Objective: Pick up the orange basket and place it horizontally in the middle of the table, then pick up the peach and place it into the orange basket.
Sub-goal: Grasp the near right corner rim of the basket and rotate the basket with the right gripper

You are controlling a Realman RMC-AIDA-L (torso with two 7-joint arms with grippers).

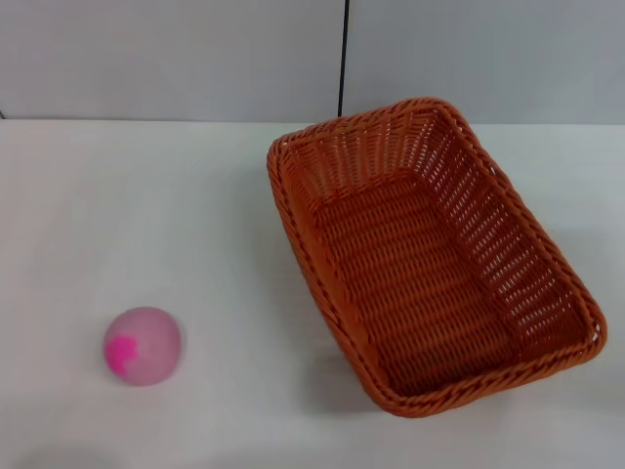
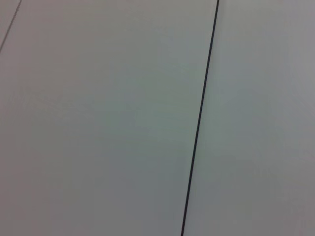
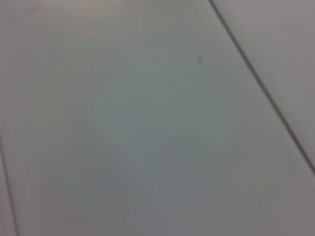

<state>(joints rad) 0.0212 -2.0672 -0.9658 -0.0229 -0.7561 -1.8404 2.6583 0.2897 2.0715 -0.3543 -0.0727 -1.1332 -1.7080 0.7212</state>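
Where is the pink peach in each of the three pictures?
Head view: the peach sits on the table at lower left, well apart from the orange basket.
Left wrist view: not in it; only a pale wall.
Right wrist view: not in it; only a pale wall.
Shared landmark: the thin dark seam in the wall.

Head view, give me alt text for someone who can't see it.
An empty orange basket sits at an angle on the right side of a white table, its long side running diagonally. A small pink peach with a bright magenta blotch lies apart from it near the front left. No robot arm is in view.
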